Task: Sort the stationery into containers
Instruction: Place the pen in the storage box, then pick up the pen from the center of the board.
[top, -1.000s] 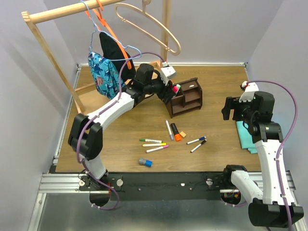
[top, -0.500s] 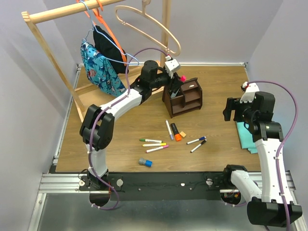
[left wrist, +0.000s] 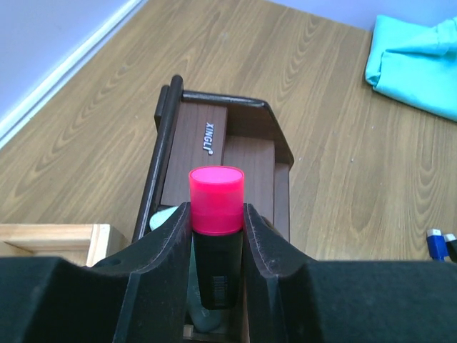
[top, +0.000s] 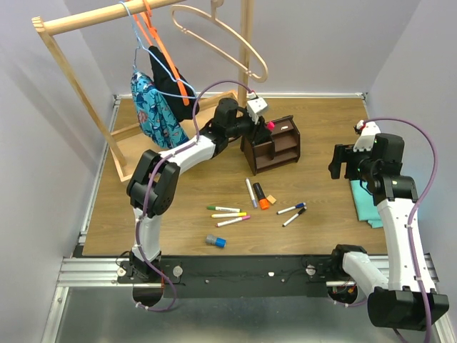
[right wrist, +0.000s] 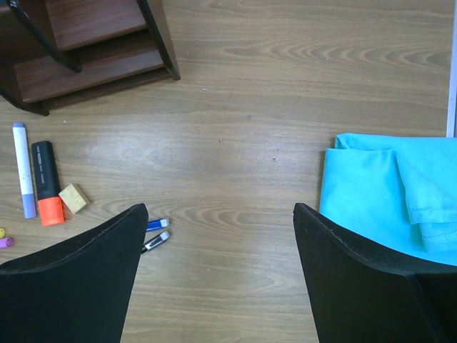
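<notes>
Left wrist view puts your left gripper [left wrist: 216, 214] nearest, its jaws narrowed onto the black highlighter [left wrist: 216, 196] with the pink cap, whose long axis runs across the fingers [left wrist: 161, 250], cap up, bottom end down toward the dark brown organiser [left wrist: 246, 153] just beyond. Which compartment lies under the bottom end you cannot quite tell, since the fingers hide the near openings, but it seems to be the tall end one. Farther off, your right gripper [right wrist: 219, 211] hangs wide open and empty near the teal cloth [right wrist: 385, 193], well apart from the organiser, so the left arm is the nearer one.
</notes>
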### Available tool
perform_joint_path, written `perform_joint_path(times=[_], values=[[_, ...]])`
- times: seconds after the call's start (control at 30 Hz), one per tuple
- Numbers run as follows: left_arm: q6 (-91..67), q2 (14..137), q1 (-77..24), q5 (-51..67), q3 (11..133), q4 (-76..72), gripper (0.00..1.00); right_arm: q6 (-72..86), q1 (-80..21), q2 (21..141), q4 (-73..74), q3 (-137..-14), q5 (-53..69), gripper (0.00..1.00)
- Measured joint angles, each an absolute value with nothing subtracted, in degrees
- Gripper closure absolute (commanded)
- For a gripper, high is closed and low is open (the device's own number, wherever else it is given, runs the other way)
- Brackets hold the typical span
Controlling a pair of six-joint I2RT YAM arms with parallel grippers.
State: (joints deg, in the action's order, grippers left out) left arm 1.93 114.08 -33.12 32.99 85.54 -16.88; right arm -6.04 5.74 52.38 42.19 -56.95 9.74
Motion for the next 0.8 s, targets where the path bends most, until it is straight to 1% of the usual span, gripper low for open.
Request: perform_joint_path(times=[0.13,0.2,0.23,0.33,0.57,0.8], values=[[2.3,114.5,-33.1,33.0,84.5,-17.2,0.71,-6.0,5.7,52.6,42.2,-56.9,10.0,0.1],[2.6,114.5,-33.1,32.8,84.0,-17.6,0.67,-6.0,5.7,52.6,42.2,-56.9,10.1,0.1],[2.8,114.5,-33.1,32.8,83.6,-17.8,0.61,-6.0,5.7,52.6,42.2,-56.9,10.2,0.1],[3.7,114.4,-33.1,32.2,81.9,-18.0,0.52,-6.0,5.7,52.5,42.2,-56.9,10.5,0.1],[6.4,111.2,-33.1,30.9,78.1,-16.4,0.42,-6.0,5.7,52.1,42.1,-56.9,11.4,0.1],[8.2,103.2,-33.1,30.7,77.8,-12.3,0.4,-6.0,5.7,52.1,42.1,-56.9,12.6,0.1]])
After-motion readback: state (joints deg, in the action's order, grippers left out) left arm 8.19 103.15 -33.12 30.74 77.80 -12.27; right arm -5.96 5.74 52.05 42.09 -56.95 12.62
